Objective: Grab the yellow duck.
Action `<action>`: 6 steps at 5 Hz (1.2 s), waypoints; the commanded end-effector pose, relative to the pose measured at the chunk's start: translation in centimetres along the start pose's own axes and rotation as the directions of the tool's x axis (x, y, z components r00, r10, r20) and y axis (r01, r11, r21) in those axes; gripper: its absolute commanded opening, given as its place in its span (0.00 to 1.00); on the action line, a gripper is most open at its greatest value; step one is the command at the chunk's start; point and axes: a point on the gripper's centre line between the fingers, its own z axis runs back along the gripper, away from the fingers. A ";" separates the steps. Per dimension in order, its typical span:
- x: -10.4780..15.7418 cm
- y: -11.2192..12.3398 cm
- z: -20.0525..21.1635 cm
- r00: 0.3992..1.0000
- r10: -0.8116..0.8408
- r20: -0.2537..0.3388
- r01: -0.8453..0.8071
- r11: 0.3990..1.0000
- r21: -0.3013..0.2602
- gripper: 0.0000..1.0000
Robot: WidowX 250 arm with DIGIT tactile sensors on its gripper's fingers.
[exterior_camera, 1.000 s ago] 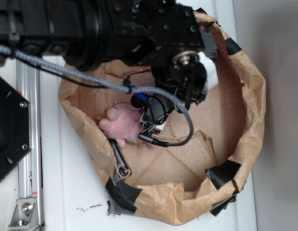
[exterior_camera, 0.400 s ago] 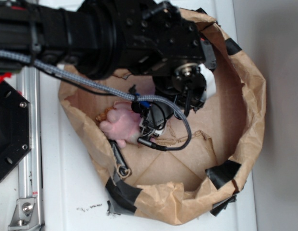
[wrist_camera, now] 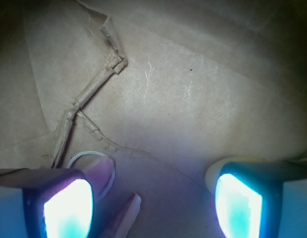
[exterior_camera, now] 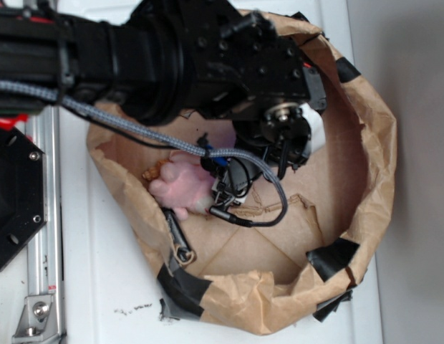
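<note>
I read my pincer [wrist_camera: 153, 198] as released: its two pads [wrist_camera: 68, 208] glow blue-white, well apart, with creased brown paper and a bit of pink plush between them. A torn, crinkled fold runs across the floor of the bag [exterior_camera: 365, 179], a crumpled kraft-paper ring patched with black tape. The soft pink plush [exterior_camera: 180, 185] lies by the bag's left wall, and its fuzzy edge pokes in beside my left pad. I can see the duck's yellow edge behind my right pad in the wrist view. The black arm [exterior_camera: 208, 57] and braided cable [exterior_camera: 122, 122] cover much of the bag.
</note>
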 end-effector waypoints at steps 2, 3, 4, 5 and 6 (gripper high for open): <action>-0.1 1.8 -0.1 0.999 0.034 -0.001 -0.034 0.999 0.010 1.00; -1.0 2.9 -0.4 0.998 0.065 -0.013 -0.064 0.998 0.017 1.00; -2.7 4.9 -0.6 0.989 0.139 -0.044 -0.134 0.986 0.097 1.00; -4.0 7.0 0.1 0.977 0.211 -0.029 -0.206 0.971 0.119 1.00; -4.3 7.4 1.3 0.973 0.232 -0.002 -0.229 0.962 0.152 1.00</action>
